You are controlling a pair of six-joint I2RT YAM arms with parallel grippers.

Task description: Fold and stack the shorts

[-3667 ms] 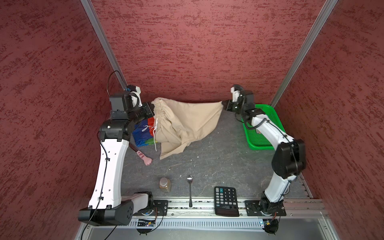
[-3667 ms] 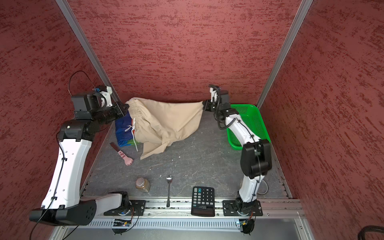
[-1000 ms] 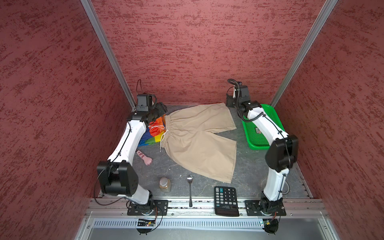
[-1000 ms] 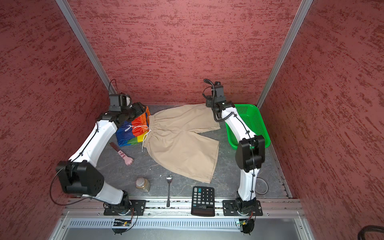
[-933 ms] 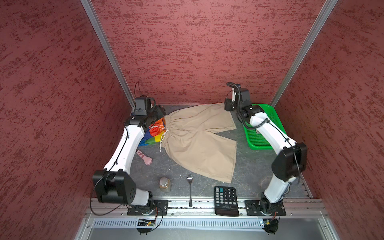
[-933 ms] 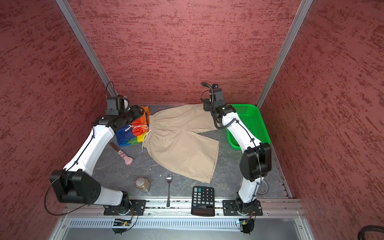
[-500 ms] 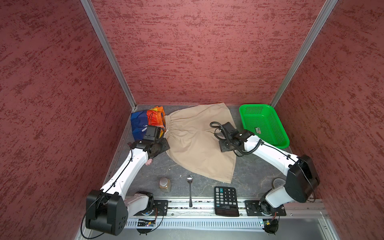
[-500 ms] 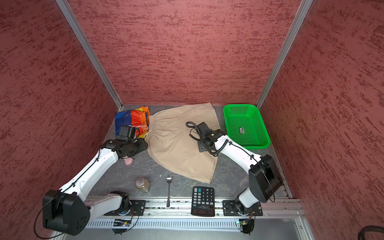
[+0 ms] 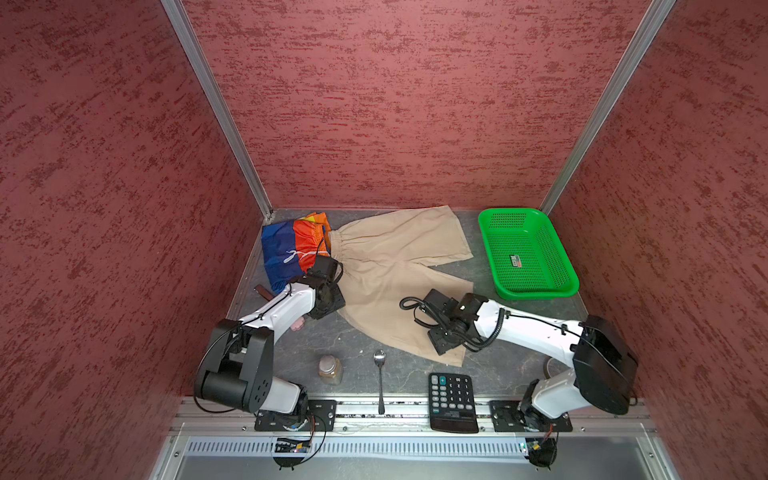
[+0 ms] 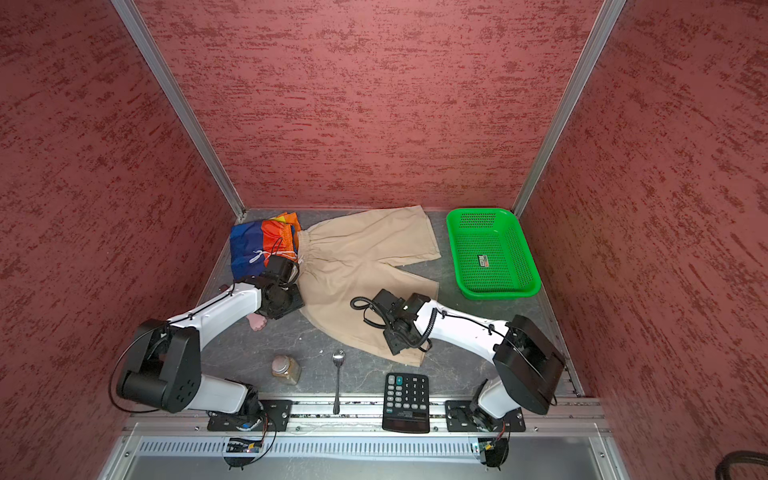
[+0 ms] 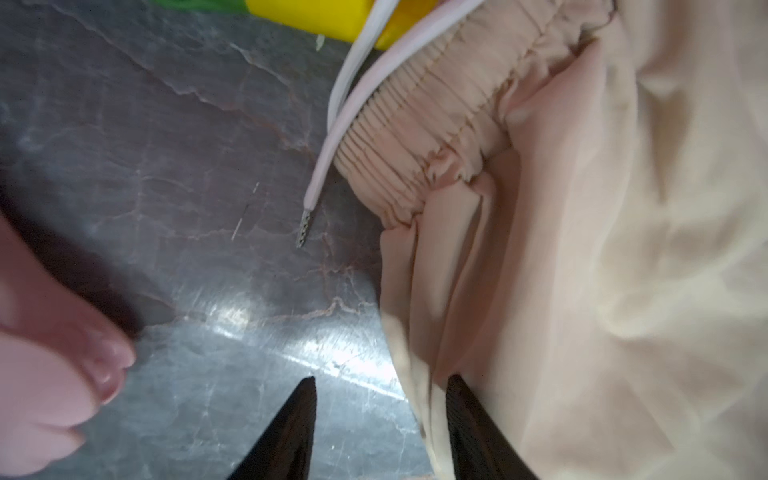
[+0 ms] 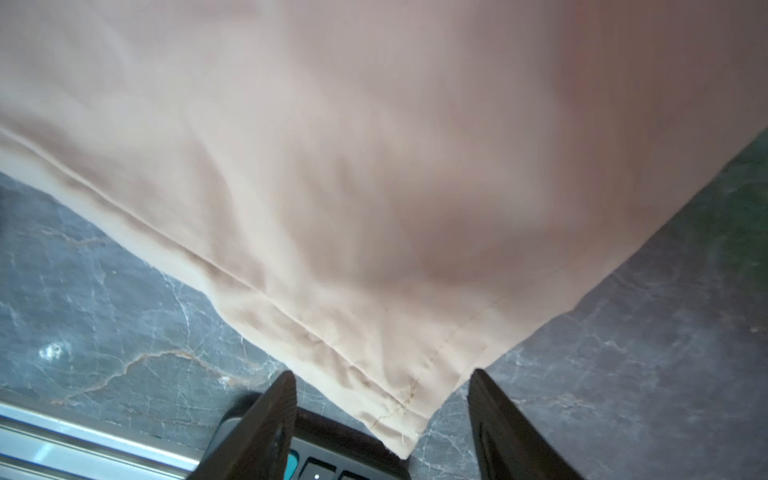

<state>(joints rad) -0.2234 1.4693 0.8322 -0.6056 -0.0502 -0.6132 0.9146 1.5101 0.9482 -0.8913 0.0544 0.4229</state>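
Note:
The beige shorts (image 9: 390, 270) (image 10: 357, 266) lie spread flat, gathered waistband at the left and both legs pointing right. Their waistband touches the rainbow-striped shorts (image 9: 295, 249) (image 10: 262, 245), bunched in the back left corner. My left gripper (image 9: 328, 305) (image 11: 380, 399) is open, low at the near end of the waistband (image 11: 419, 137). One finger is over the cloth's edge, the other over bare table. My right gripper (image 9: 442, 345) (image 12: 382, 390) is open, with the near leg's hem corner (image 12: 399, 415) between its fingers.
A green basket (image 9: 525, 253) stands at the back right. A calculator (image 9: 452, 401), a spoon (image 9: 380, 378) and a small jar (image 9: 330, 368) lie along the front edge. A pink toy hand (image 9: 297, 324) (image 11: 50, 374) lies beside my left gripper.
Both arms have come from the back edge to the near side of the beige shorts. In the last half second the right gripper moved down to the near hem corner.

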